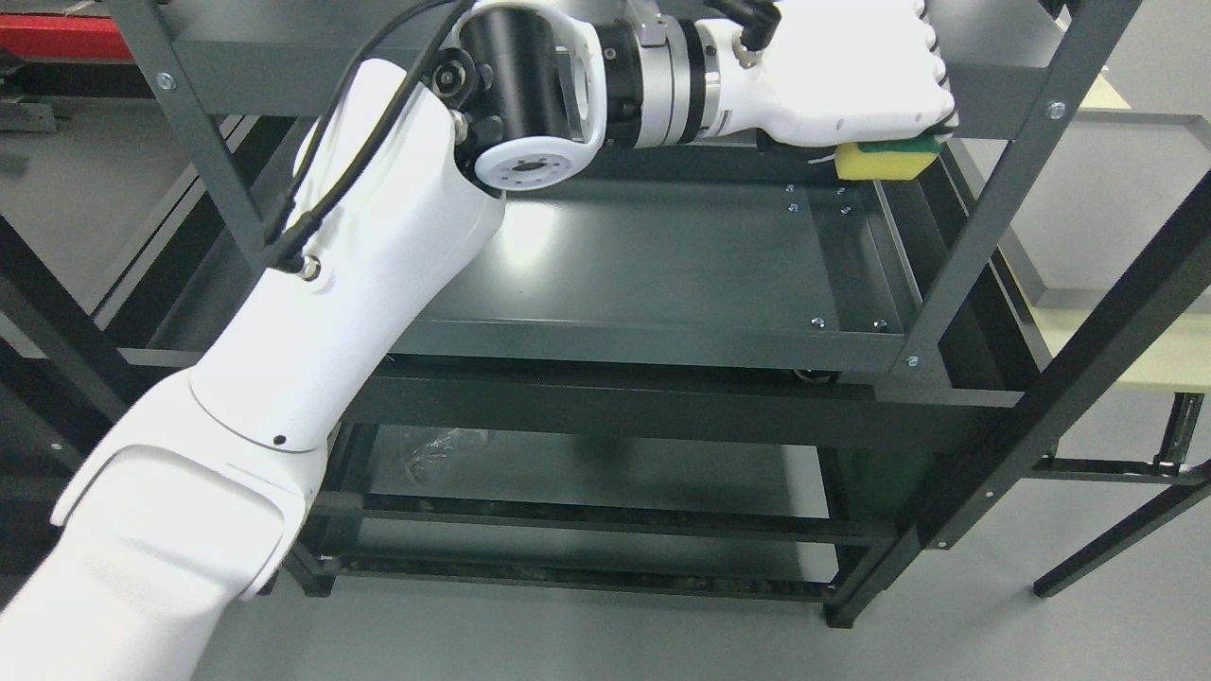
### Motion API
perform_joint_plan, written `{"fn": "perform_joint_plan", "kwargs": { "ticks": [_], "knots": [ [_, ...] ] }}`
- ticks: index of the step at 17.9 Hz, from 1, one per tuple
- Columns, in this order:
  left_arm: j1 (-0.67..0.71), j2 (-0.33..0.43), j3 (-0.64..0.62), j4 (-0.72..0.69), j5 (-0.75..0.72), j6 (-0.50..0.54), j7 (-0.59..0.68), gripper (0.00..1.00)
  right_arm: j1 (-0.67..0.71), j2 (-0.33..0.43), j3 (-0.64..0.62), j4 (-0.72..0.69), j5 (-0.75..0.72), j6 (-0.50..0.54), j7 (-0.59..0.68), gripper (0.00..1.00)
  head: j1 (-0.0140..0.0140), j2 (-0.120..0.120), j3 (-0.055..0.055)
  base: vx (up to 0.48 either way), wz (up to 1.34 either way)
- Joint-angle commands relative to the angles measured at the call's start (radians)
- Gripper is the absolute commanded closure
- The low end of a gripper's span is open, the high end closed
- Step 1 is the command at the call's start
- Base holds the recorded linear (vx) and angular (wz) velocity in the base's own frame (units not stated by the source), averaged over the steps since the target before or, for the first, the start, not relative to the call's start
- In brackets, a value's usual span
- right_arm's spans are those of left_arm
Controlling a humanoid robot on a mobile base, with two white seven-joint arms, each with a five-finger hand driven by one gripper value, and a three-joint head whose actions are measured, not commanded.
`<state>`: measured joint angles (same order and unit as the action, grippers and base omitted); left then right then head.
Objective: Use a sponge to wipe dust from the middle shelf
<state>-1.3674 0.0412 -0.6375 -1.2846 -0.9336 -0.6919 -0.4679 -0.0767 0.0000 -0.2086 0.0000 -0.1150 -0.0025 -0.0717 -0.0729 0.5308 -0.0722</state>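
My left arm comes in from the lower left and reaches across the dark grey metal rack. My left hand [856, 71] is shut on a yellow sponge with a green scouring layer [885, 159]. The sponge is in front of the upper shelf's front edge, close to the right front upright. The hand covers the sponge's top; the sponge does not touch the shelf surface. The right arm does not show.
The rack's right front upright [993, 199] stands just right of the hand. The top shelf edge [1003, 90] is behind it. A lower shelf [587, 473] holds a crumpled clear plastic piece [440, 449]. A pale table [1135, 312] stands to the right.
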Motion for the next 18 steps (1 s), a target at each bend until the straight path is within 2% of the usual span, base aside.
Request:
{"fn": "perform_joint_plan", "kwargs": {
  "ticks": [1, 5, 12, 15, 18],
  "knots": [
    [0.111, -0.024, 0.131, 0.059, -0.071, -0.055, -0.008, 0.96, 0.000, -0.017, 0.000, -0.017, 0.000, 0.073, 0.000, 0.00, 0.0000, 0.000, 0.000, 0.000, 0.00],
    [0.169, -0.014, 0.278, 0.008, -0.068, -0.093, -0.011, 0.96, 0.000, -0.017, 0.000, -0.017, 0.000, 0.073, 0.000, 0.00, 0.0000, 0.000, 0.000, 0.000, 0.00],
    [0.211, 0.092, 0.590, -0.079, -0.054, -0.093, -0.037, 0.96, 0.000, -0.017, 0.000, -0.017, 0.000, 0.073, 0.000, 0.00, 0.0000, 0.000, 0.000, 0.000, 0.00],
    [0.281, 0.178, 0.680, -0.096, -0.004, -0.093, -0.051, 0.95, 0.000, -0.017, 0.000, -0.017, 0.000, 0.073, 0.000, 0.00, 0.0000, 0.000, 0.000, 0.000, 0.00],
    [0.390, 0.301, 0.774, -0.116, 0.105, -0.093, -0.052, 0.95, 0.000, -0.017, 0.000, -0.017, 0.000, 0.073, -0.002, 0.00, 0.0000, 0.000, 0.000, 0.000, -0.07]
  ]
}}
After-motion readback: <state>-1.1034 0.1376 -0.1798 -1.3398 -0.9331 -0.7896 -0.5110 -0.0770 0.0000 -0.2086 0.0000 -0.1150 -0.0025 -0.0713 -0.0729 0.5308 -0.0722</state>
